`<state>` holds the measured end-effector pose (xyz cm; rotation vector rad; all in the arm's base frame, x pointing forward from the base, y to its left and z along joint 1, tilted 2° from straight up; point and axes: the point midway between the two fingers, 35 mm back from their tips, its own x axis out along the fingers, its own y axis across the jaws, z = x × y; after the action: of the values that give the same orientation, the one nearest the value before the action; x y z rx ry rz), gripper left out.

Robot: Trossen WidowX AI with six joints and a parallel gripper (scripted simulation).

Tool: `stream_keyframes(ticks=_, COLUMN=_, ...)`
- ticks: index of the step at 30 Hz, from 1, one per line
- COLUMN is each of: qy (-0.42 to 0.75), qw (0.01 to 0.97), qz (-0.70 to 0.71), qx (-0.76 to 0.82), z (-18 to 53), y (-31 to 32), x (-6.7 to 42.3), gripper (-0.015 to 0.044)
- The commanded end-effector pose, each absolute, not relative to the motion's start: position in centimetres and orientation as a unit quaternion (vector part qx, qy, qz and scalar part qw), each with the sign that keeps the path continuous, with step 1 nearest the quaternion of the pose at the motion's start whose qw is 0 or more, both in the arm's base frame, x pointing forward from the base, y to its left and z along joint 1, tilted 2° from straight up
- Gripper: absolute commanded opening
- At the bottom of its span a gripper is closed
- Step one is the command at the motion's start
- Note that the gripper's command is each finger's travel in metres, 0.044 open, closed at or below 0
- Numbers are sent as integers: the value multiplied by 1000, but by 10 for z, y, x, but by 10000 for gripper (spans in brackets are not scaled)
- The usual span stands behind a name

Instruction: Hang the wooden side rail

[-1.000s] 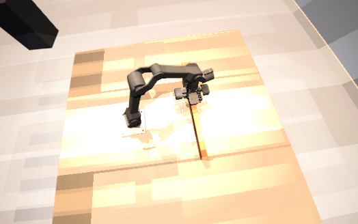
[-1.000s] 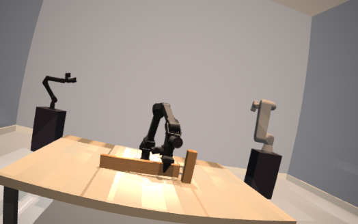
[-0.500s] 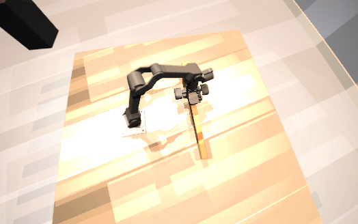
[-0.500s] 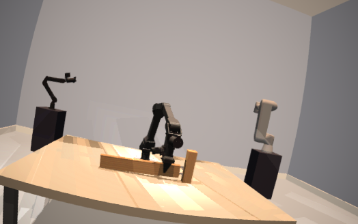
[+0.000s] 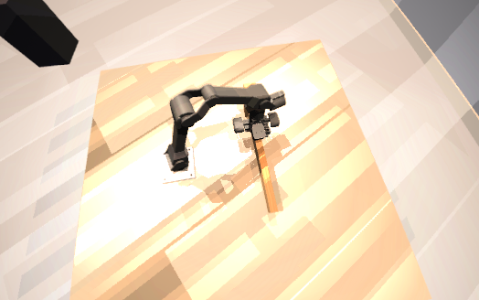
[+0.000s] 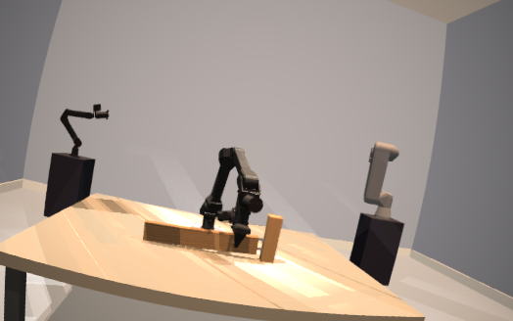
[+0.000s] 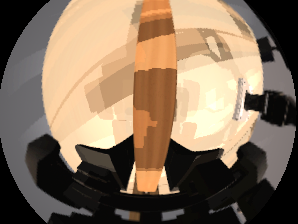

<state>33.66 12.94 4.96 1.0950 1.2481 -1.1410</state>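
Observation:
The wooden side rail (image 5: 268, 183) (image 6: 181, 236) (image 7: 155, 90) is a long brown board standing on edge. Its far end appears to rest on the table. My gripper (image 6: 240, 241) (image 7: 149, 133) is shut on the rail near its hook end, one finger on each side. The headboard post (image 6: 272, 239) stands upright just beyond that end; in the top view the arm mostly hides it. In the exterior view a narrow gap with small pale metal parts shows between rail end and post. Whether the hooks sit on the pins inside the slot cannot be seen.
The arm's white base plate (image 5: 186, 175) (image 7: 239, 99) is on the table (image 5: 347, 219) (image 6: 98, 259), to one side of the rail. Two other arms stand on dark pedestals (image 6: 69, 183) (image 6: 377, 247) beyond the table.

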Motion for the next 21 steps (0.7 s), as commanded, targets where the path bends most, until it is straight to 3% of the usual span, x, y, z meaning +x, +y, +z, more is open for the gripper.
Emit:
stream_keyframes(ticks=1, qy=522, qw=533, qz=-477, qx=465, z=53, y=131, x=339, gripper=0)
stream_keyframes(ticks=21, qy=522, qw=533, qz=-477, qx=465, z=53, y=134, x=340, gripper=0)
